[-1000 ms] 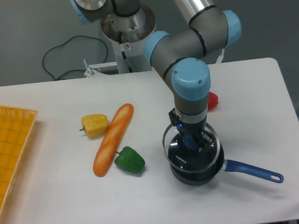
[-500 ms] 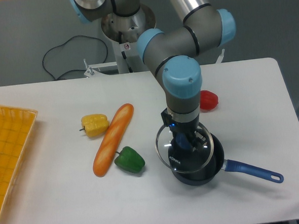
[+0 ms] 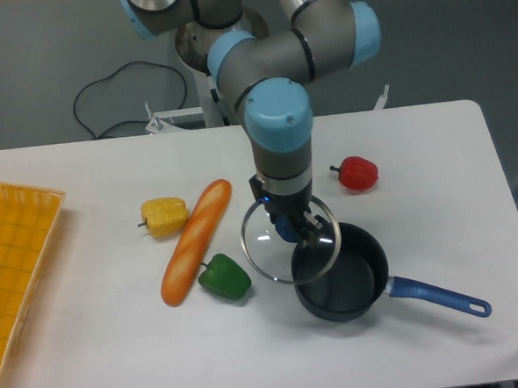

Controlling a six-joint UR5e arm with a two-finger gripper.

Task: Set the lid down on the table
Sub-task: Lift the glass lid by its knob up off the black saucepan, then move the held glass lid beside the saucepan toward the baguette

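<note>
The gripper (image 3: 287, 226) is clamped on the dark blue knob of the lid (image 3: 290, 242) and holds it in the air, tilted, above the table (image 3: 433, 157). The lid's right edge overlaps the left rim of the open saucepan (image 3: 342, 284), which sits just below and to the right of the gripper; its blue handle points away to the right. Just left of and below the lid lies a green pepper (image 3: 224, 279). Further left a baguette (image 3: 196, 241) lies slantwise, with a yellow pepper (image 3: 164, 216) beyond it. A red pepper (image 3: 357, 173) sits to the upper right of the gripper. A yellow tray (image 3: 12, 262) lies far to the left. No writing on the gripper can be read here
</note>
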